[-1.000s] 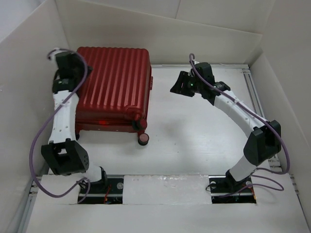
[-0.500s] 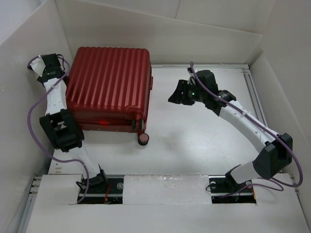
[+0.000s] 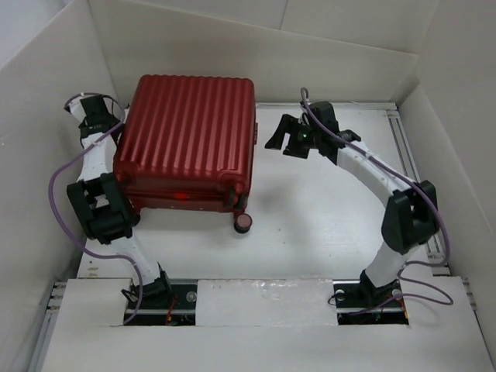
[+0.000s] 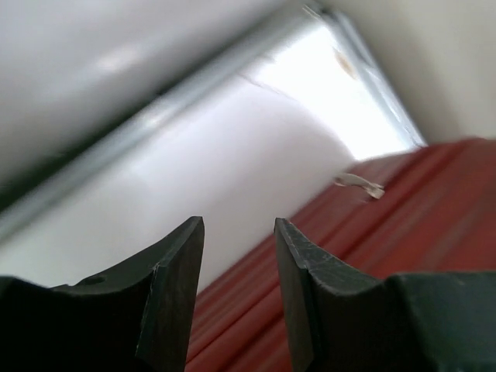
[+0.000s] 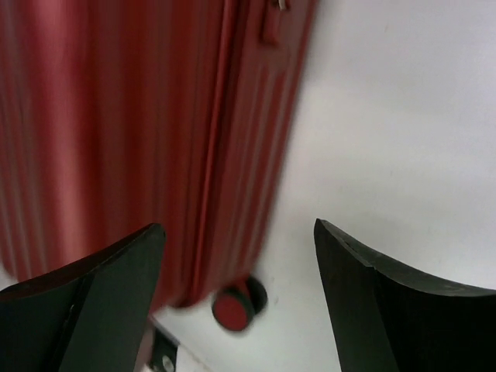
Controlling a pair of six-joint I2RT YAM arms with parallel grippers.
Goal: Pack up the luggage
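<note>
- Two arms are seen from above on a white table (image 3: 325,232), which is enclosed by pale walls (image 3: 349,54).
- The luggage (image 3: 190,139) is laid flat on the far left part of the table, with its dark-red ribbed shell turned upward and its halves closed together.
- One small dark-red wheel (image 3: 243,223) is seen at the near right corner of the luggage, resting on the table.
- The left gripper (image 4: 236,223) is placed at the far left side of the luggage, close to the left wall.
- Its jaws are held a little apart, with only a narrow gap, and nothing is caught between them.
- Behind these jaws, in the left wrist view, the red ribs are seen together with a small pale piece (image 4: 360,184) lying on the shell; what this piece is cannot be told.
- Whether the left fingers touch the shell cannot be told.
- The right gripper (image 5: 239,226) is held above the table just to the right of the luggage, and it is pointed toward the right edge of it.
- Its jaws are spread wide and nothing is held in them.
- Between them, in the right wrist view, the side of the shell, the wheel and the bare table are seen, somewhat blurred.
- A purple cable (image 3: 58,178) is hung in a loop along the left arm.
</note>
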